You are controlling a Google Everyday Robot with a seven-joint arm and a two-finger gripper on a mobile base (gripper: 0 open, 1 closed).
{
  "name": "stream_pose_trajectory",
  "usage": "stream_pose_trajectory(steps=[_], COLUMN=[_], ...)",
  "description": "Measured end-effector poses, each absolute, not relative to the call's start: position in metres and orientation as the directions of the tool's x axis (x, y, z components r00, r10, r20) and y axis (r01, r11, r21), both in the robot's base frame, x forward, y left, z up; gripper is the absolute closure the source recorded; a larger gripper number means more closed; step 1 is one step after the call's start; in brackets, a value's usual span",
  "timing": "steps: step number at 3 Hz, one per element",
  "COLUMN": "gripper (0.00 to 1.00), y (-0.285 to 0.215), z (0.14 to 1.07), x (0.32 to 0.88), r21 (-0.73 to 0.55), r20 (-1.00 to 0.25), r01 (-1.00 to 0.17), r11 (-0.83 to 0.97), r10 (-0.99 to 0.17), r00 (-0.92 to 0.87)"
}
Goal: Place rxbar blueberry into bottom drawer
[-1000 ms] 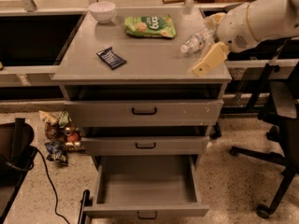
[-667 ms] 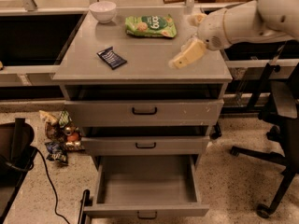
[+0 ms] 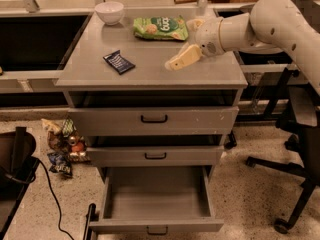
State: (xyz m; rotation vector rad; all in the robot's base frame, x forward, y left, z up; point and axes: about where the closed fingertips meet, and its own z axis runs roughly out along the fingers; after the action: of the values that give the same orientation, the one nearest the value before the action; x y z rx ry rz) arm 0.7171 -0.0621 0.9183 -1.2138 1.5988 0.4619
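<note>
The rxbar blueberry [image 3: 119, 62], a small dark navy wrapper, lies flat on the left part of the grey cabinet top [image 3: 150, 76]. My gripper [image 3: 180, 44] hovers over the right part of the top, about a hand's width to the right of the bar, apart from it. Its pale fingers [image 3: 183, 57] are spread open and hold nothing. The bottom drawer [image 3: 156, 227] is pulled out and open below, and its inside shows nothing in it. The two shallower drawers above it are closed.
A green snack bag [image 3: 161, 28] and a white bowl [image 3: 109, 11] sit at the back of the top. An office chair [image 3: 300, 134] stands at the right. Snack packets [image 3: 62, 144] and a black cable [image 3: 50, 194] lie on the floor at the left.
My arm has swung left over the cabinet top, bringing the open gripper from the right edge closer to the rxbar. The bar and the drawers have not moved.
</note>
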Motion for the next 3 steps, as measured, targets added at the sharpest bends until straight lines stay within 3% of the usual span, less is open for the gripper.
stream_pose_trajectory(steps=[1, 3], gripper=[0.00, 0.00], y=[-0.037, 0.037], z=[0.907, 0.889], x=[0.741, 0.783], r21=[-0.236, -0.219], r20=[-0.907, -0.901], r01=[-0.868, -0.852], r11=[0.437, 0.476], r10=[-0.419, -0.434], r00=[0.036, -0.011])
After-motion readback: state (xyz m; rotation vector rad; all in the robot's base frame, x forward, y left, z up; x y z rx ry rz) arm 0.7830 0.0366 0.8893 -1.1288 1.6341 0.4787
